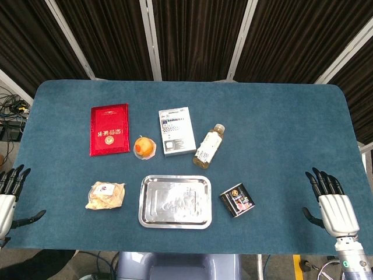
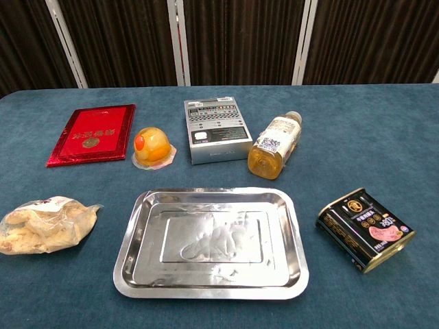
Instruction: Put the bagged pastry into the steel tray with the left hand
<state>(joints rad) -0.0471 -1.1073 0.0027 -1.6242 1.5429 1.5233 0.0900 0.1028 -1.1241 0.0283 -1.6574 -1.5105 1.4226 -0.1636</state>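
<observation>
A blue felt-covered table (image 1: pixel 280 134) is being backed by dark pleated curtains (image 1: pixel 192 35) with pale metal posts. The clear-bagged beige pastry (image 1: pixel 105 195) is lying just left of the empty shiny steel tray (image 1: pixel 175 201), untouched. The left hand (image 1: pixel 9 195) and right hand (image 1: pixel 333 204) are being held at the table's edges, fingers apart, nothing gripped

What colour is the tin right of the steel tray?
Black with gold trim and a pink picture on its label: the tin, clearest in the chest view, beside the steel tray.
</observation>
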